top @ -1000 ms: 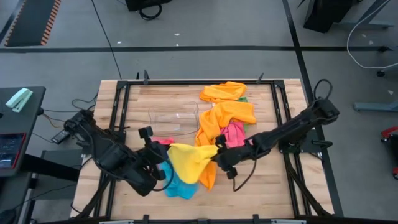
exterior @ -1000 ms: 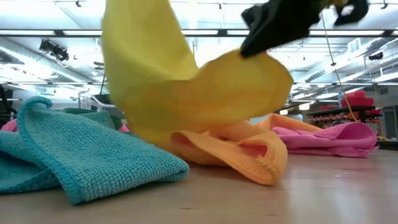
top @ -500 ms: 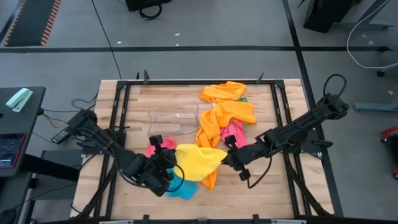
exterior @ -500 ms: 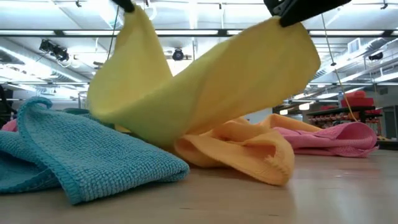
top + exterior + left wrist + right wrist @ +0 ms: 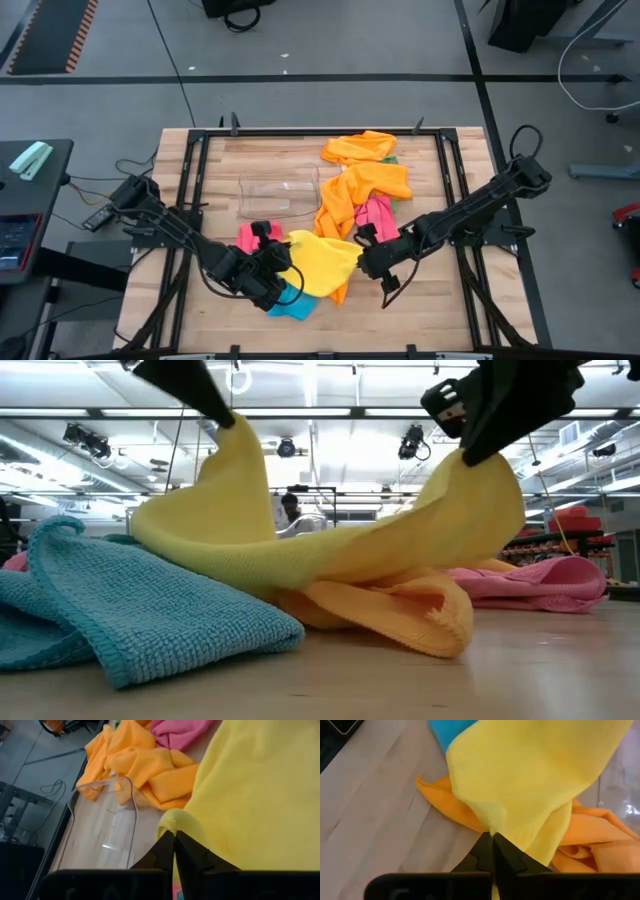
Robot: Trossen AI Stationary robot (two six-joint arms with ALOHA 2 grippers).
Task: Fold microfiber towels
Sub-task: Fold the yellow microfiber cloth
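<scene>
Yellow towel [image 5: 322,262] now stretched between both grippers, lower centre of the high view, sagging onto orange towel [image 5: 352,192] and blue towel [image 5: 290,302]. Left gripper [image 5: 174,839] pinched shut on one corner; right gripper [image 5: 492,840] clamped on the opposite corner. Lowered and spread wider than half a second earlier. Judged ready for laying flat; fold not yet made.

Pretty bright and even all over, lit by rows of ceiling strip lights [image 5: 300,412] that glare white in the low view. Shadows on the table [image 5: 440,300] are soft. Wrist views go soft right up close, on the fingers.
</scene>
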